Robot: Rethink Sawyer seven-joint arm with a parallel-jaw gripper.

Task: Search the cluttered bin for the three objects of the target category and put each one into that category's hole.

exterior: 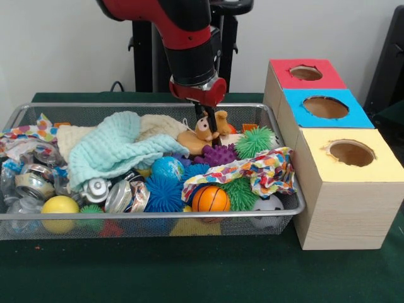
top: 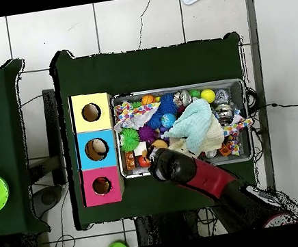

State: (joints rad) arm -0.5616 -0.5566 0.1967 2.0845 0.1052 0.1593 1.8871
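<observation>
The silver wire mesh bin [exterior: 158,215] is full of toys, cloths and cans; it also shows in the overhead view [top: 174,89]. My gripper [exterior: 206,131] reaches down into its back right part, and its fingers [exterior: 212,123] sit on either side of the head of an orange-tan plush animal [exterior: 201,140], shut on it. In the overhead view the arm covers the gripper, and the plush [top: 159,144] shows just beyond it. The red-topped hole [exterior: 306,72] is on the far end of the wooden box [top: 102,186]. The yellow duck and the cream plush cannot be made out.
A blue-topped hole [exterior: 325,107] and a yellow-topped hole [exterior: 351,153] sit nearer on the same box. A light blue cloth [exterior: 117,148], a patterned cloth [exterior: 252,169], spiky balls [exterior: 254,141], an orange ball [exterior: 210,199] and crushed cans [exterior: 35,183] fill the bin.
</observation>
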